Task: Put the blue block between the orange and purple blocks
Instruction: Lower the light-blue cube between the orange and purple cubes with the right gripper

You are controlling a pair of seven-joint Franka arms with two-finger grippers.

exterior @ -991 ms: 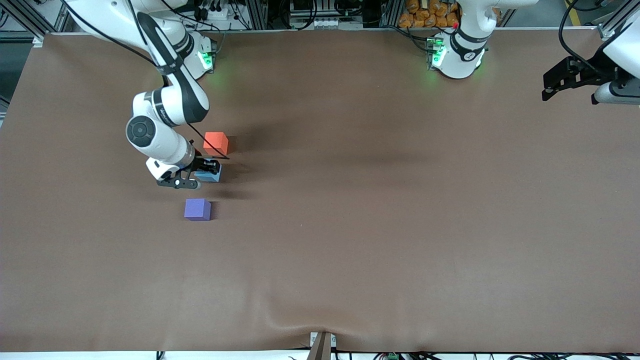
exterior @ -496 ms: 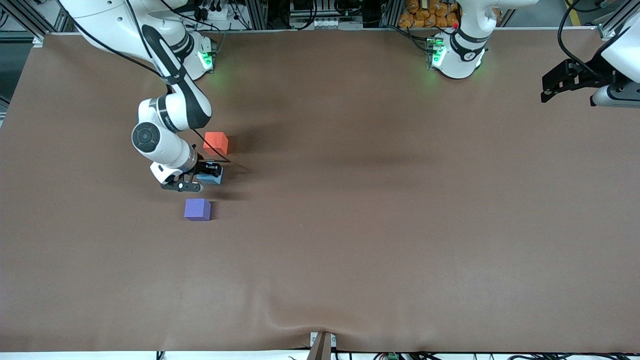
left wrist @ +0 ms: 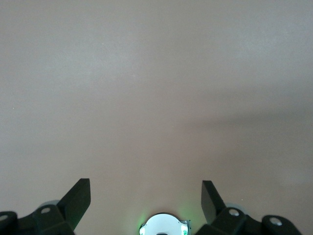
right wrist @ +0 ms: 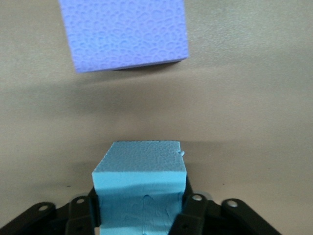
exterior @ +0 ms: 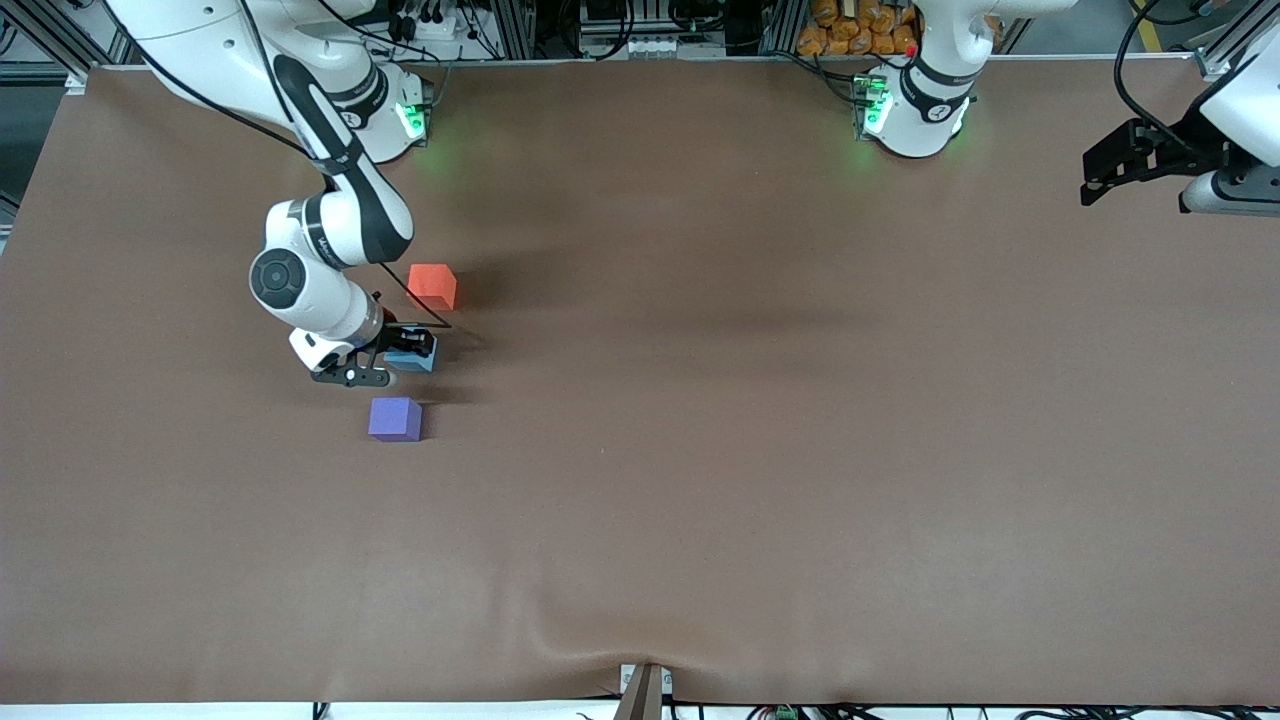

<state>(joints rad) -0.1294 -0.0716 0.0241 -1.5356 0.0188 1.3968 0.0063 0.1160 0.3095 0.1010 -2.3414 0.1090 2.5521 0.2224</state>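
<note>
My right gripper (exterior: 405, 352) is shut on the light blue block (exterior: 416, 358), which is low over the table or on it, I cannot tell which. The block is between the orange block (exterior: 432, 286), farther from the front camera, and the purple block (exterior: 395, 418), nearer to it. In the right wrist view the blue block (right wrist: 139, 171) sits between the gripper's (right wrist: 140, 211) fingers, with the purple block (right wrist: 127, 34) a short way off. My left gripper (exterior: 1095, 182) is open and empty, up at the left arm's end of the table; the left wrist view shows it (left wrist: 144, 196) over bare table.
The brown table cover (exterior: 760, 430) has a raised wrinkle near its front edge (exterior: 600, 640). The left arm's lit base (left wrist: 164, 226) shows between the left fingers.
My right gripper with the blue block has barely moved, staying between the orange and purple blocks. The left arm has barely moved.
</note>
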